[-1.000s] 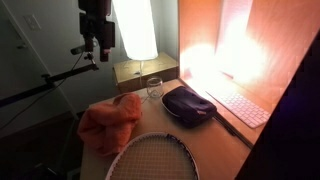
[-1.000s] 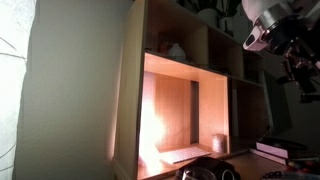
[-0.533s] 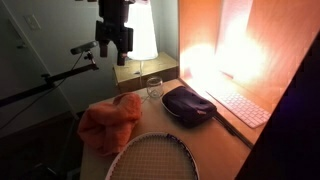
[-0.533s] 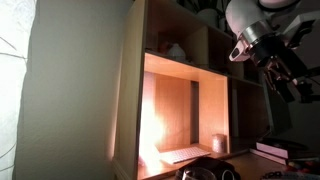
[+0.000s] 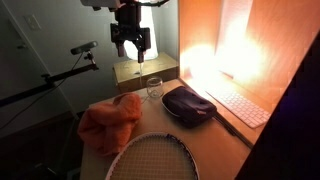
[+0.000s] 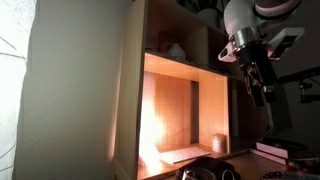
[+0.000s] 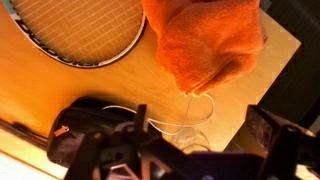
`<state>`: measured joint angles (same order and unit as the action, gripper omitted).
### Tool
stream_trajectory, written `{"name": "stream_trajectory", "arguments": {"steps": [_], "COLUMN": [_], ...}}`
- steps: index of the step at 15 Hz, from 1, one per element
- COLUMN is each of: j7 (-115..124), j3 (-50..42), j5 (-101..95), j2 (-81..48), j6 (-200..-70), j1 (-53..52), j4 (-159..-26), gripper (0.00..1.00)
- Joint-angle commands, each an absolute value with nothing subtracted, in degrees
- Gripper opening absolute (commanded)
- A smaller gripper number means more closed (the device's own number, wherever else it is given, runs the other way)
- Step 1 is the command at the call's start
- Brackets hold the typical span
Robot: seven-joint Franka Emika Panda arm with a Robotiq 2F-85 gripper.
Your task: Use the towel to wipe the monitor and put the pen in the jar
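The orange towel (image 5: 110,122) lies crumpled on the wooden desk's near left part; it also shows at the top of the wrist view (image 7: 205,40). A clear glass jar (image 5: 154,87) stands behind it, and shows between my fingers in the wrist view (image 7: 168,133). The wooden shelf compartment (image 5: 232,40) glows bright at the right. My gripper (image 5: 131,42) hangs high above the desk's back, over the jar area; it is open and empty (image 7: 190,150). It also shows in an exterior view (image 6: 256,84). No pen shows in any view.
A black pouch (image 5: 188,105) lies next to the jar. A white keyboard (image 5: 240,103) lies in the wooden shelf compartment. A racket head (image 5: 152,158) lies at the desk's front edge. A lamp (image 5: 145,68) stands at the back. A camera tripod (image 5: 60,75) stands left of the desk.
The arm has swung from left of the lamp to the right, over the desk's back. The gripper now hangs in front of the lamp shade. The objects on the desk have not moved.
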<state>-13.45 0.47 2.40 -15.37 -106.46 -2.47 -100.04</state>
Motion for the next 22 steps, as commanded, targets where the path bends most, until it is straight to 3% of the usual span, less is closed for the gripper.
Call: {"name": "stream_trajectory", "arguments": {"steps": [1,14,22], "j7": [-13.3,-12.4,-13.2], "j3": [1.4,0.9,0.8], "j5": [2.2,-1.5,-4.6], "j2": [-15.4,-18.1,-24.3], "j6": [-106.4,-110.3,-104.1], "j1": [-1.7,-1.8,-1.3], "j4": [-99.9,-102.4,-101.5], "gripper": [1.0,1.0,1.0]}}
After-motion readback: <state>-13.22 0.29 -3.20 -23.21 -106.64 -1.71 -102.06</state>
